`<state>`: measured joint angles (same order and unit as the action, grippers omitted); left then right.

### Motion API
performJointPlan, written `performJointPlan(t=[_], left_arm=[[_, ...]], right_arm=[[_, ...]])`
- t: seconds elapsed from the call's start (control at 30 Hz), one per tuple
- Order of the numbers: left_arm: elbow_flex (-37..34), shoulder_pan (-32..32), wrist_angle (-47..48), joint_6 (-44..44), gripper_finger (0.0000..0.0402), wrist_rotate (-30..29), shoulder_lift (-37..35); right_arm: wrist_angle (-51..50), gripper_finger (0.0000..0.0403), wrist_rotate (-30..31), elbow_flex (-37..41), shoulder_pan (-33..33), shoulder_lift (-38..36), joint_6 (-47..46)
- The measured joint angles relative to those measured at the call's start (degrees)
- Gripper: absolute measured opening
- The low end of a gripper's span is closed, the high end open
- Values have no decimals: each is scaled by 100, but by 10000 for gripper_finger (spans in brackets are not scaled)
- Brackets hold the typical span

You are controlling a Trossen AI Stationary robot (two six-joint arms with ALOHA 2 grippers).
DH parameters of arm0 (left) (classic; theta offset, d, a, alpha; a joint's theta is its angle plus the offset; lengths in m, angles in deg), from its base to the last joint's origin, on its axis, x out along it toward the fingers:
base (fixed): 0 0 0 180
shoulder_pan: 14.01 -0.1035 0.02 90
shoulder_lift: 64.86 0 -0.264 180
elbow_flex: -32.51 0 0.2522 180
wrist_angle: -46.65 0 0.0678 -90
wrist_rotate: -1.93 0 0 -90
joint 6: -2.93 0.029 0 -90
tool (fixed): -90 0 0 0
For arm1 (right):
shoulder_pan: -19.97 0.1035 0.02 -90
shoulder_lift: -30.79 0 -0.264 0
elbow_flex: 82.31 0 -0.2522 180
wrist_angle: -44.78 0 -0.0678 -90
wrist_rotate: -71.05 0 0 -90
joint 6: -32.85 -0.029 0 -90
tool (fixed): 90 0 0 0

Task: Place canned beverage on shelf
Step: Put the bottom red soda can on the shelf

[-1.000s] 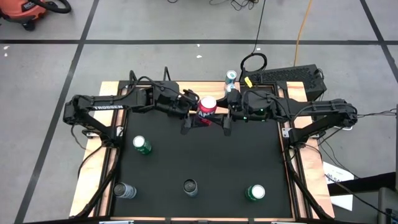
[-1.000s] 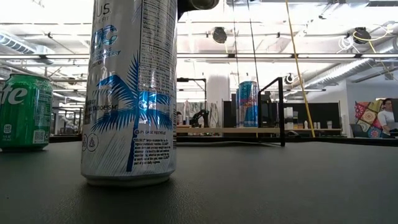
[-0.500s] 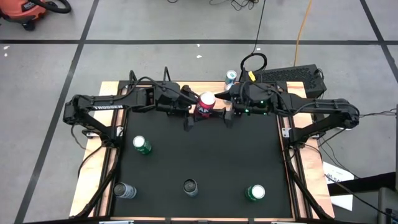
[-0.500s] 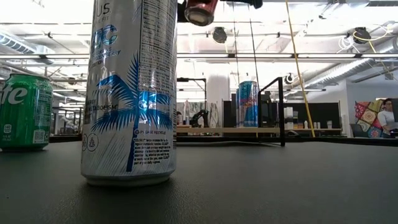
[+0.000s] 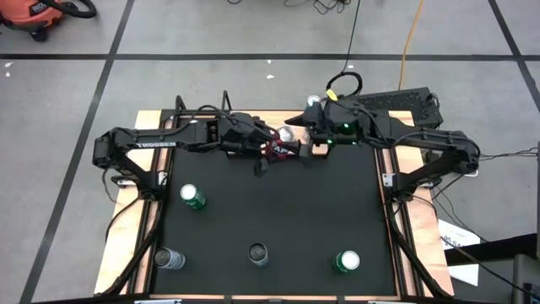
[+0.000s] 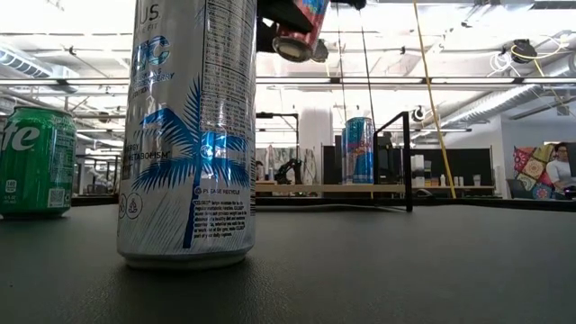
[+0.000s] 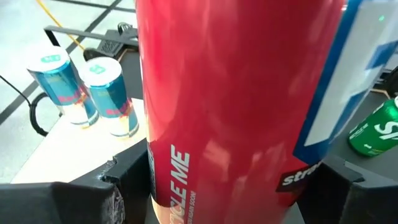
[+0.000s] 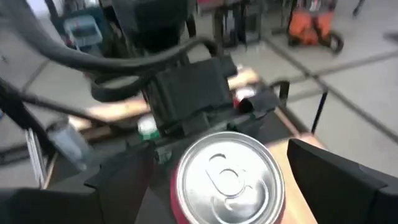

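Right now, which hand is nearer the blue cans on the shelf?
Right. The right hand sits just before the blue cans; the left hand is farther aside.

silver can top [image 8: 228, 178] between dark fingers [image 8: 339, 180]

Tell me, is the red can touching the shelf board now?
Apart. In the low view the red can hangs tilted high in the air, with open space between it and the shelf where a blue can stands.
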<state>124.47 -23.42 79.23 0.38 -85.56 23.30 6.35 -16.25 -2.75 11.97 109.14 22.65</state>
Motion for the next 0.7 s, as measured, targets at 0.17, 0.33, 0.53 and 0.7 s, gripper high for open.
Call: performJointPlan(t=[0.17, 0.33, 0.53, 0.7], left_arm=[[-4, -4, -24, 0, 293, -10, 44], [-2, -82, -34, 2, 293, -91, 39], [-2, -140, -43, 4, 293, -114, 39], [-2, -192, -46, 8, 293, -114, 39]], right_arm=[[-764, 357, -202, -211, -131, 240, 36], [-878, 355, -454, -209, -261, 238, -1], [-809, 353, -745, -209, -442, 273, 9], [-718, 330, -756, -209, -508, 325, 20]])
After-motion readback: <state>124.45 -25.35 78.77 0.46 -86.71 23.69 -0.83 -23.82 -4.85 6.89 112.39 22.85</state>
